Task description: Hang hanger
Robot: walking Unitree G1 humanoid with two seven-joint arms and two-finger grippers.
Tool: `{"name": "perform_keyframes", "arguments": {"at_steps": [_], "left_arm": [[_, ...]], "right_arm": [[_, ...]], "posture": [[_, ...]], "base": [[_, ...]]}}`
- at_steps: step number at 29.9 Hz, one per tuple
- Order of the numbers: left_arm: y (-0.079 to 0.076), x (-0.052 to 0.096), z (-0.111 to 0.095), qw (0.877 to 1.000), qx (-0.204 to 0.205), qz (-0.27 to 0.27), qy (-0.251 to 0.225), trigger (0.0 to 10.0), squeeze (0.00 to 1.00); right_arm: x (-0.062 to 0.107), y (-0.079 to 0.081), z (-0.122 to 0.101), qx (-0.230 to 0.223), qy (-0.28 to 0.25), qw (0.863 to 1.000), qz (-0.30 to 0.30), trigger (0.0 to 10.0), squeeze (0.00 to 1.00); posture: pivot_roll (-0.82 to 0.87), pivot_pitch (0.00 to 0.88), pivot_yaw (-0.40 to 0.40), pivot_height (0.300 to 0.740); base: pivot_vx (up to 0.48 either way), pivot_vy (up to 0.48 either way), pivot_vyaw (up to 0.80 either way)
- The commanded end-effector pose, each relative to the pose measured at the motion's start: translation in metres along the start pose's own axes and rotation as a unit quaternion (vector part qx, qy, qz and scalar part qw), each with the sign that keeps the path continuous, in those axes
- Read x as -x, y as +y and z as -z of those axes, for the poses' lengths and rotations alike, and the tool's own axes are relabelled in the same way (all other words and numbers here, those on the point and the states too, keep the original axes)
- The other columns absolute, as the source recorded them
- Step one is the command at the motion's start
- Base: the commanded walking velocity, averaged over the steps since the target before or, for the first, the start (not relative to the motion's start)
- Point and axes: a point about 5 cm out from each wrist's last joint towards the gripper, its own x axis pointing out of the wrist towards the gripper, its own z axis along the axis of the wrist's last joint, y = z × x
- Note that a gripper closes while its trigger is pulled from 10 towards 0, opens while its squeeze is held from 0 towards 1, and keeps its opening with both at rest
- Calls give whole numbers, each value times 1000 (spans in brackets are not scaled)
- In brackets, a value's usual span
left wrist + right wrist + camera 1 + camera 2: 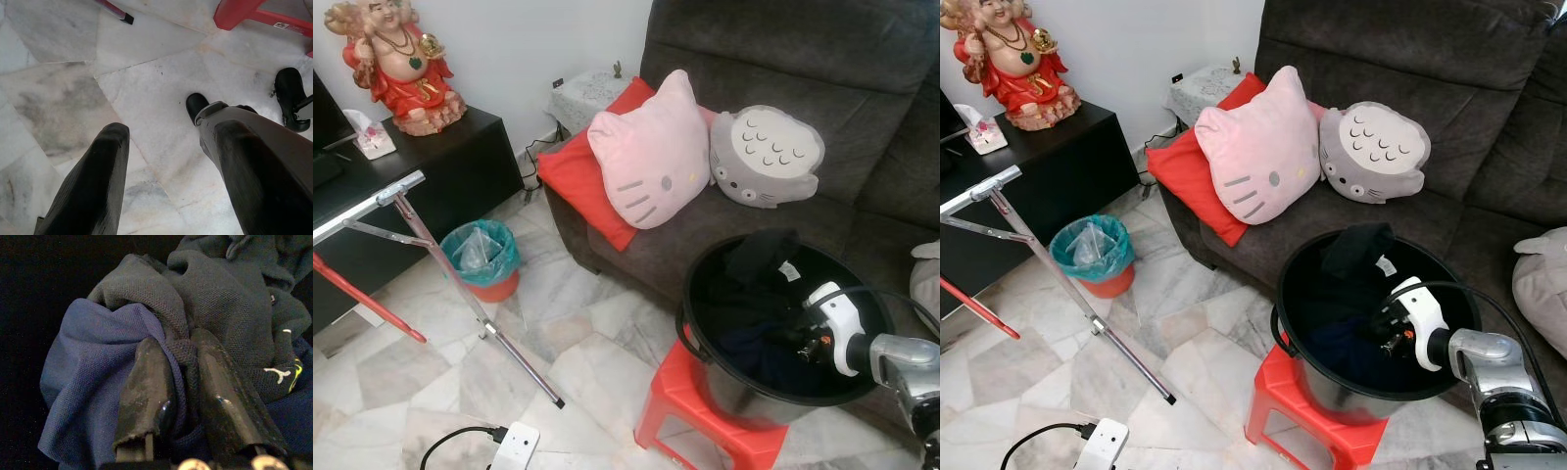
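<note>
Dark knit cloth (205,298) sits pinched between the right gripper (183,382) fingers, deep inside the black bucket (705,343) on the red stool (675,411), likely to lift laundry. No hanger identifiable. Left gripper (166,181) hangs spread over floor.

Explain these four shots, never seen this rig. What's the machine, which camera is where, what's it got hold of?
It is a humanoid robot with two silver arms, each ending in two black fingers. The two wide shots come from a stereo camera on its head, looking down at a black bucket of clothes standing on a red stool in front of a grey sofa. The right gripper reaches into the bucket. Its wrist camera looks along the fingers: the jaws are pinched on a fold of dark teal garment, with a blue garment beside it. The left gripper hangs open over the marble floor, holding nothing. A metal rack leg stands at the left.
</note>
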Motion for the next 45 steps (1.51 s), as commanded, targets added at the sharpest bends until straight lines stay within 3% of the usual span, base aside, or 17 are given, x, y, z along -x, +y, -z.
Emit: {"name": "perform_keyframes", "arguments": {"at_steps": [1,5,8,10,11,15,16,17,18,20,25,29,37,41,45], "left_arm": [[0,1,8,1000,-3,0,17,10000,0],[0,1,8,1000,-3,0,17,10000,0],[0,1,8,1000,-3,-1,17,10000,0],[0,1,8,1000,-4,-1,18,10000,0],[0,1,8,1000,-4,-1,18,10000,0],[-1,1,10,1000,-4,-2,21,10000,0],[-1,1,10,1000,-4,-1,21,10000,0],[-1,1,10,1000,-5,-1,21,10000,0],[-1,1,10,1000,-5,-1,21,10000,0],[-1,1,10,1000,-5,-1,21,10000,0],[0,1,10,1000,-7,-1,22,10000,0],[1,2,10,1000,-8,-2,23,10000,0],[1,1,9,1000,-7,-2,23,10000,0],[1,1,9,1000,-8,-1,24,10000,0],[1,1,10,1000,-7,-2,24,10000,0]], "right_arm": [[-3,0,-7,-4,-15,1000,2,0,0],[-4,-2,-10,-1,-16,1000,20,0,0],[-5,-8,-25,3,-43,997,67,0,0],[-4,-14,-48,1,-105,988,116,0,0],[-4,-14,-48,1,-105,988,116,0,0],[-3,-7,-80,6,-205,970,129,0,0],[-5,-2,-87,5,-229,965,126,5059,0],[-5,1,-89,3,-239,963,126,5059,0],[-5,7,-95,16,-261,957,126,10000,0],[-3,22,-110,25,-316,941,123,10000,0],[1,38,-129,41,-362,924,115,10000,0],[11,64,-155,51,-412,906,86,10000,0],[16,85,-171,67,-433,897,54,10000,0],[13,101,-172,80,-423,902,15,10000,0],[12,122,-177,92,-432,896,-33,10000,0]], "posture": [[-104,20,84,740],[-104,20,84,740],[-105,21,84,740],[-109,21,85,740],[-109,21,85,740],[-110,22,85,740],[-111,21,85,740],[-111,21,85,740],[-112,21,86,740],[-112,21,88,740],[-116,21,90,740],[-118,19,92,740],[-119,15,92,740],[-119,15,90,740],[-119,16,90,740]], "base": [[0,0,0],[0,0,0],[0,0,0],[0,0,0],[0,0,0],[0,0,0],[0,0,0],[0,0,0],[0,0,0],[0,0,0],[0,0,0],[0,0,0],[0,0,0],[0,0,0],[0,0,0]]}}
